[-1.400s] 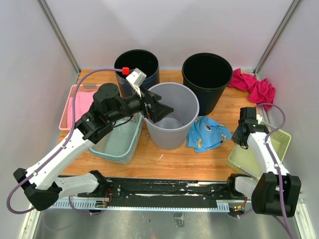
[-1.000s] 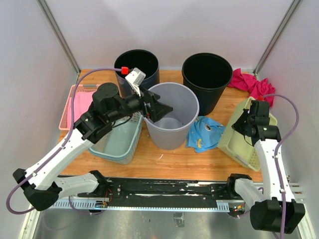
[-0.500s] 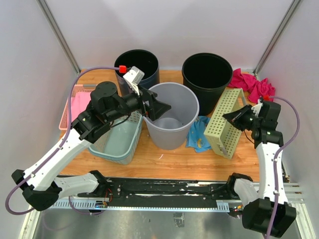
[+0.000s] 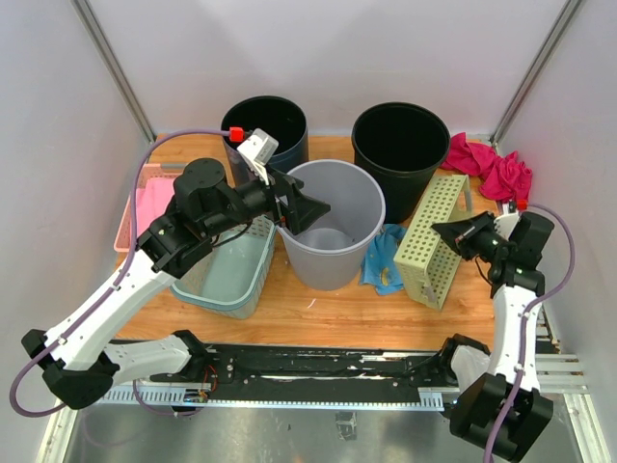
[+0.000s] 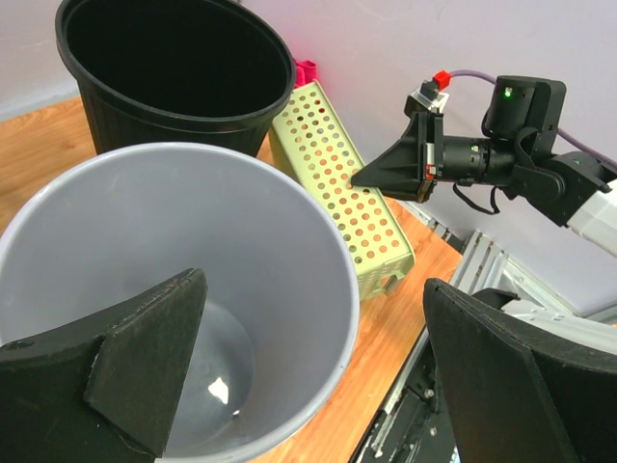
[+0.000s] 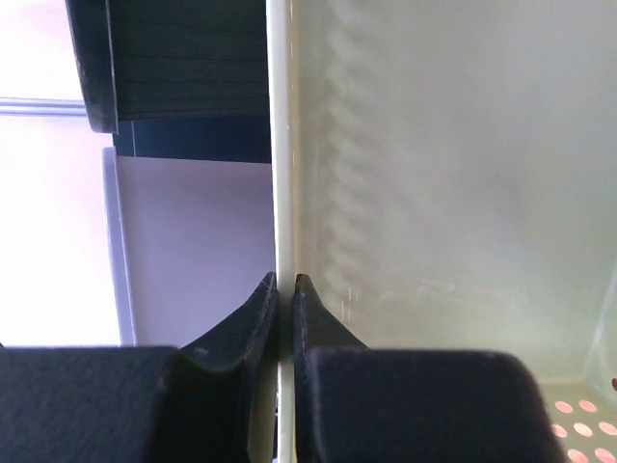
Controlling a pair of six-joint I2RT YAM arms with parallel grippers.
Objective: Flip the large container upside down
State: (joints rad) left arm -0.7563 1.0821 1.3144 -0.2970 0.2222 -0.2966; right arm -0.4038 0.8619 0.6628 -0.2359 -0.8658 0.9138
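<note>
- Basket (image 4: 436, 236), pale green and perforated, stands on one long side on the bench (image 4: 318, 301), between the grey bucket (image 4: 333, 258) and the right arm. We take it for the large container, since it is the thing being turned.
- Right pincer (image 4: 442, 230) is clamped on the basket's upper rim. Its wrist view shows both fingers pressed against the thin wall, one on each face.
- Change: a moment ago the basket lay open side up at the bench's right edge. It has since swung up through about a quarter turn and shifted leftward, and its lower edge now sits at the blue cloth (image 4: 386, 262).
- Meaning: we judge the inversion roughly half done. The holed bottom faces the bucket and the opening faces the right arm, so a further quarter turn must bring the opening down.
- Left pincer (image 4: 304, 214) remains spread wide in the air above the bucket, gripping nothing. The bucket has not moved.
</note>
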